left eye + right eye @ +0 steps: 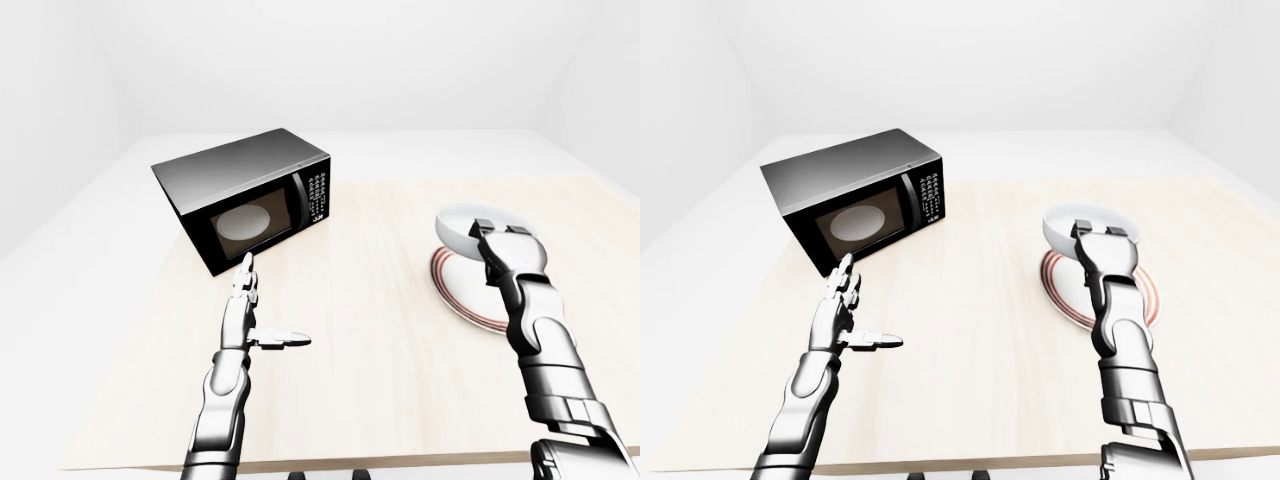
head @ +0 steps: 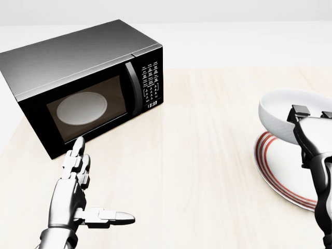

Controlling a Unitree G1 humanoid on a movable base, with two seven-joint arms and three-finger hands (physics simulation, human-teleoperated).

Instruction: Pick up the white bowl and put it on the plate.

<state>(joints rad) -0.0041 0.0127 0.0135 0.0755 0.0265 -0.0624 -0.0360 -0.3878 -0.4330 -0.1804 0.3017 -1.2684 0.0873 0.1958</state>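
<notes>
Right hand (image 1: 500,232) grips the white bowl (image 2: 282,115) by its near rim, two fingers hooked over the lip and inside, the third digit hidden, so fingers are clamped on the bowl. Bowl hangs tilted over the upper-left edge of the red-ringed plate (image 2: 280,171) in the head view; can't tell if it touches the plate. Rim grip likely chosen because the bowl is too wide to wrap; judged step is carrying it over the plate, with lowering and release not yet done. Bowl sits off-centre on the plate's far edge, so it needs more travel toward the view's lower right before set-down. Left hand (image 2: 78,194) hovers idle over the worktop (image 1: 370,300), fingers spread and straight, thumb out sideways, holding nothing, just below the black microwave (image 2: 85,83), door closed, turntable visible through the window. Worktop is pale wood grain, bare otherwise. Room is plain white walls and floor, featureless.
</notes>
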